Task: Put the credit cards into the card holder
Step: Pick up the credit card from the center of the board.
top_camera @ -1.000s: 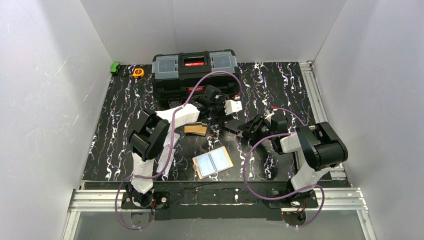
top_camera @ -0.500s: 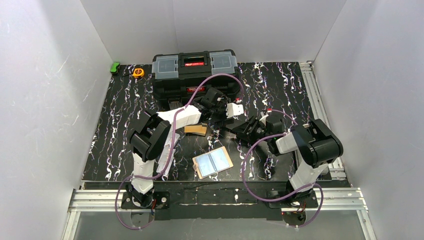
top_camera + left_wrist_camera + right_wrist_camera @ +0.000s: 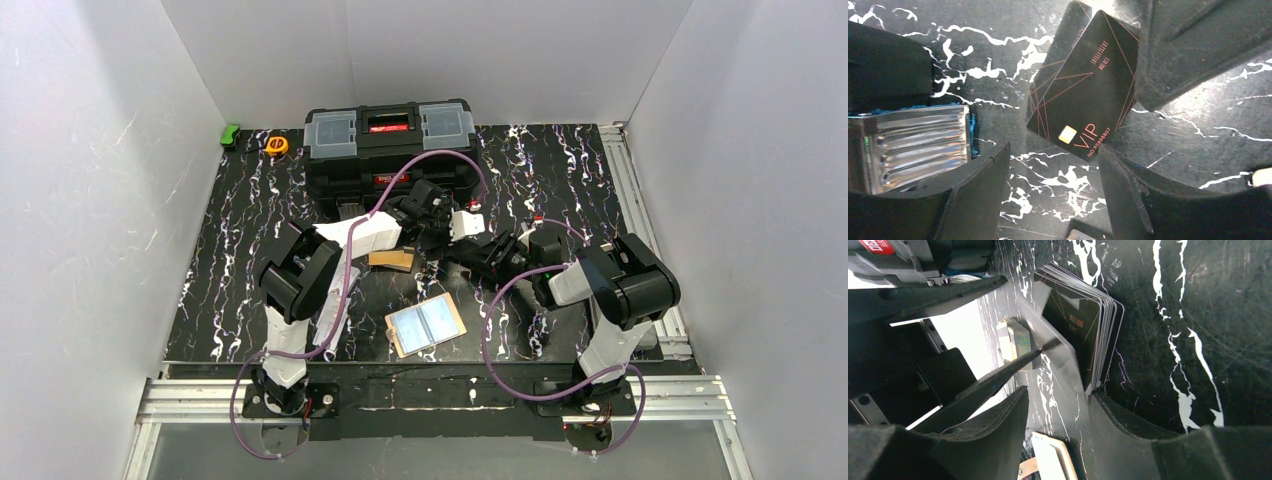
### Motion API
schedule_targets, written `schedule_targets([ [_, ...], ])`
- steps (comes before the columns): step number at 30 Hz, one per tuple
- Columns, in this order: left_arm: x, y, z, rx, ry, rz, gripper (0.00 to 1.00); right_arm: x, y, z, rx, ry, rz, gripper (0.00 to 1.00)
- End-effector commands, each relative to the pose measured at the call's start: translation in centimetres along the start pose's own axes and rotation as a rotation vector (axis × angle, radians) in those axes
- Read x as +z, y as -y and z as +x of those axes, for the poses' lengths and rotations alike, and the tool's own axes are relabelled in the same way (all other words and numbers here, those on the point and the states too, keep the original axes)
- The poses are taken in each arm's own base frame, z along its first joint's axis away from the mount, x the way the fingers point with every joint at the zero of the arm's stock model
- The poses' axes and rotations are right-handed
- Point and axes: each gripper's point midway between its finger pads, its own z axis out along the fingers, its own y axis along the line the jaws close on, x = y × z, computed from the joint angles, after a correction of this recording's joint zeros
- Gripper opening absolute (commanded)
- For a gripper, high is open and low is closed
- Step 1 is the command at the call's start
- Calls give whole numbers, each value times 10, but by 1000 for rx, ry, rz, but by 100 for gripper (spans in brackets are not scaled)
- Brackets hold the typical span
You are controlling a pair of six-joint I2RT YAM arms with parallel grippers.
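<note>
Left end effector (image 3: 1050,165) hovers low over the black marbled tabletop (image 3: 240,230) with its fingers spread and nothing pinched between them. The credit cards (image 3: 1083,85) sit in the gap just ahead of its tips. They are dark cards with thin gold lines, the top one marked VIP, and they are slightly fanned so that a second card peeks out to the left. Further right, the right end effector (image 3: 1058,395) also has its fingers apart and grips nothing that I can make out. One finger lies against the right-hand edge of the stack, which shows several cards deep in the right wrist view. The card holder (image 3: 426,324) lies open on the tabletop, nearer the bases and between the two arms, well apart from the cards, with its clear pockets facing up. The step in hand looks like separating one card from the pile. Thin cards lying flat give little to grab, so it is probably best to brace the stack with the right finger. The left can then slide the top card sideways until an edge overhangs and pinch only that one, checking that no second card clings before carrying it to a pocket.
</note>
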Motion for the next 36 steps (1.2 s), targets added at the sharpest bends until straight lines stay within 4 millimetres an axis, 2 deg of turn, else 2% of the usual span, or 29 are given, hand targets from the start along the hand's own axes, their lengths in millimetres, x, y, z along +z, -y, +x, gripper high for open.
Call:
schedule_targets([
  [1,-22,8,-11,-19,25,34,64,6,-15,-12,-22,46,-38,54],
  [5,-34,-6,-16,-52,41,5,64,6,-11,-11,-17,44,-32,54],
  [9,-35,-25,-20,-69,55,-38,64,3,-8,-8,-7,46,-27,54],
  [19,-6,-40,-15,-83,51,-68,64,5,-9,-8,-5,39,-28,53],
  [24,5,-26,-6,-72,28,-23,64,7,-10,-9,1,37,-38,50],
  [30,4,-6,-2,-52,21,20,64,8,-13,-10,-2,41,-48,47],
  [36,1,0,-2,-34,19,36,64,8,-13,-11,2,43,-51,42],
])
